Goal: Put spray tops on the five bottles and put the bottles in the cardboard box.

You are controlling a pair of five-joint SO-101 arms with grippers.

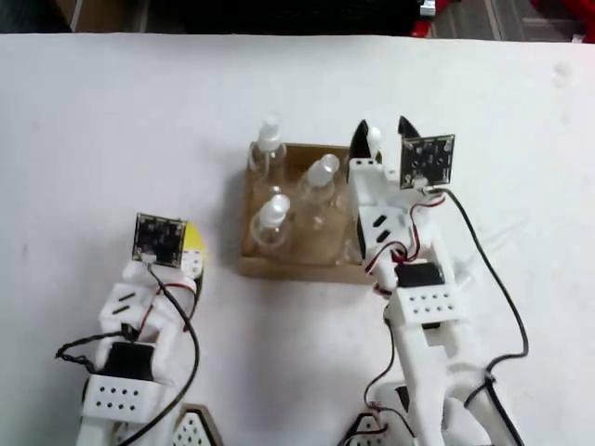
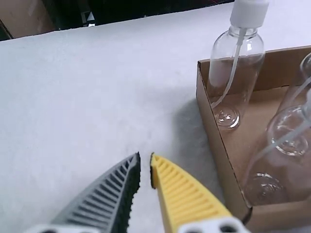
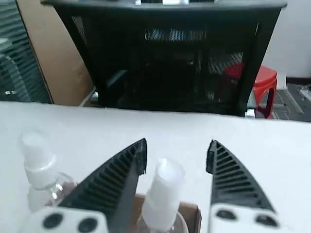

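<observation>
Five bottles (image 1: 321, 181) stand in the cardboard box (image 1: 297, 265); right gripper (image 3: 177, 145) spread wide around one spray top (image 3: 165, 177); left gripper (image 2: 145, 156) closed, empty.

White table (image 1: 112, 111), black mesh furniture (image 3: 170, 53), red stool (image 3: 255, 80)

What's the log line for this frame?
left gripper: shut, empty, beside cardboard box | right gripper: open, astride spray-topped bottle at box corner | four other bottles in box, three topped
</observation>
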